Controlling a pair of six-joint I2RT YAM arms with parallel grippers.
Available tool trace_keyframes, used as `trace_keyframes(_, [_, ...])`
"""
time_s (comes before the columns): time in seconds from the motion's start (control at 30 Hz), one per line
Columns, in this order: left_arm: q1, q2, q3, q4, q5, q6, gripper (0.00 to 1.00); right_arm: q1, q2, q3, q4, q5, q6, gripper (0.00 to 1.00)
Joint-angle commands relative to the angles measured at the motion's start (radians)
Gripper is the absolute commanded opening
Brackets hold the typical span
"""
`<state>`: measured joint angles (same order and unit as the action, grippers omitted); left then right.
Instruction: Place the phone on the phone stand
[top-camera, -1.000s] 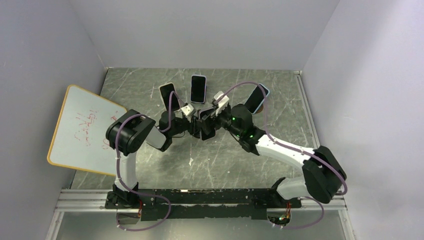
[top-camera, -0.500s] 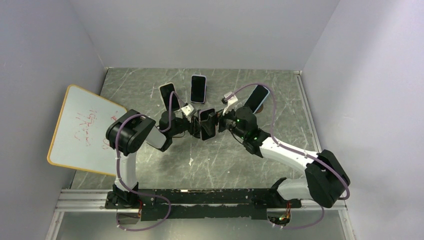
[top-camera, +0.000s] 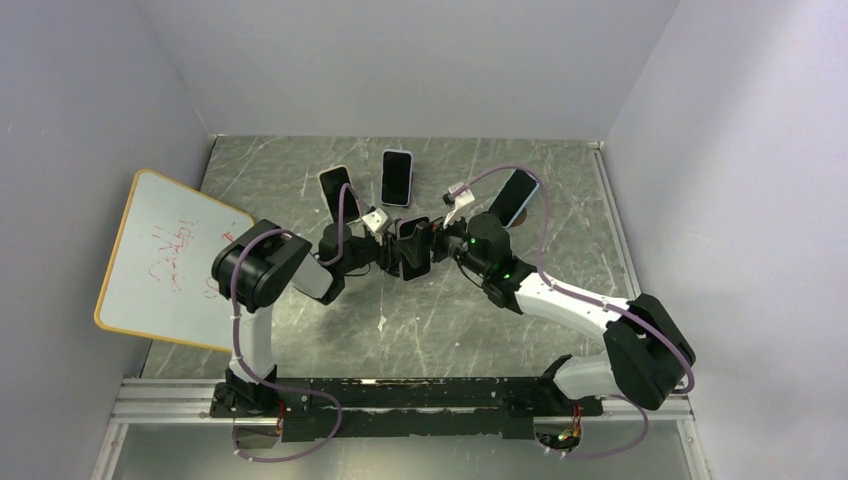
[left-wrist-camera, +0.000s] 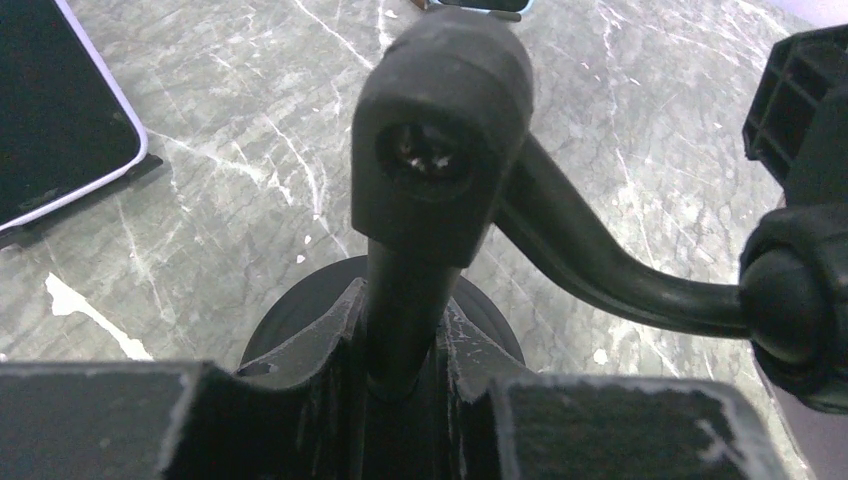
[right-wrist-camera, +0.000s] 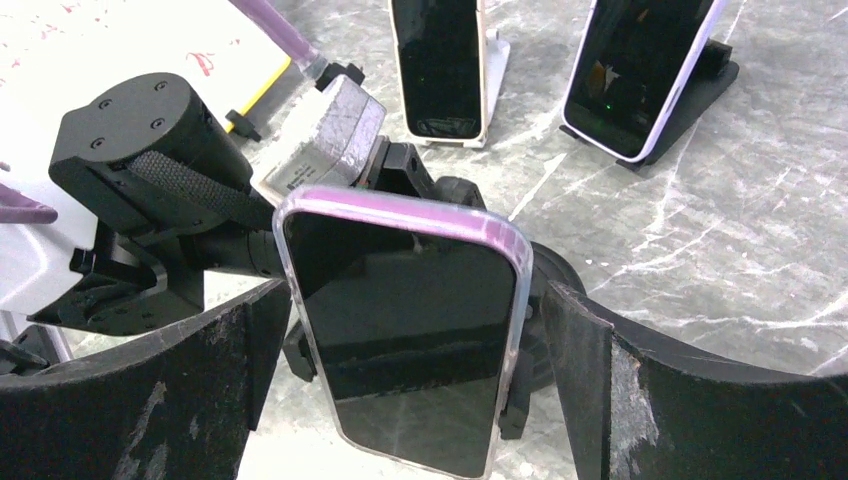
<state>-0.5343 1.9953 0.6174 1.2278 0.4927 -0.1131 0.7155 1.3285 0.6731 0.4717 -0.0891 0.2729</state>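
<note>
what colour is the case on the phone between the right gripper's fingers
The case is translucent lilac-pink; clearest in the right wrist view.

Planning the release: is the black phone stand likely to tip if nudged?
Probably top-heavy: the phone sits high on the phone stand, above a thin stem and small round base. The jointed arm may sag or swivel under a push.

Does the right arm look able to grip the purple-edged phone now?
Probably yes: the right end effector is open with a finger on each side of the phone, and nothing lies between. The left end effector holds only the stand.
</note>
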Motion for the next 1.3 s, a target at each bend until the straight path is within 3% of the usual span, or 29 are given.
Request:
trace_keyframes(0.0, [-0.02, 0.057, -0.04, -0.184, -0.001, -0.076, 0.05, 0.006, -0.023, 0.0, 0.063, 0.009, 0.008, 1.0])
trace_keyframes(0.4, [-0.021, 0.071, -0.034, -0.19, -0.004, -0.079, 0.05, 0.008, -0.02, -0.011, 0.056, 0.001, 0.022, 1.0])
trace_keyframes(0.73, [-0.021, 0.067, -0.045, -0.2, -0.023, -0.074, 0.05, 0.027, 0.06, 0.04, 0.038, 0.006, 0.022, 0.92])
trace_keyframes(0.8, [-0.021, 0.066, -0.045, -0.2, -0.023, -0.075, 0.05, 0.032, 0.069, 0.047, 0.035, 0.008, 0.021, 0.85])
trace_keyframes(0.9, [-0.021, 0.061, -0.048, -0.2, -0.026, -0.077, 0.05, 0.035, 0.077, 0.057, 0.025, 0.009, 0.013, 0.63])
trace_keyframes(1.0, [-0.02, 0.051, -0.053, -0.203, -0.038, -0.076, 0.2, 0.035, 0.08, 0.06, 0.022, 0.015, 0.003, 0.47])
trace_keyframes(1.1, [-0.021, 0.025, -0.068, -0.206, -0.057, -0.072, 0.34, 0.035, 0.078, 0.059, 0.02, 0.038, -0.003, 0.45])
trace_keyframes(1.27, [-0.021, -0.038, -0.098, -0.216, -0.104, -0.068, 0.43, 0.035, 0.072, 0.056, 0.004, 0.11, -0.021, 0.45])
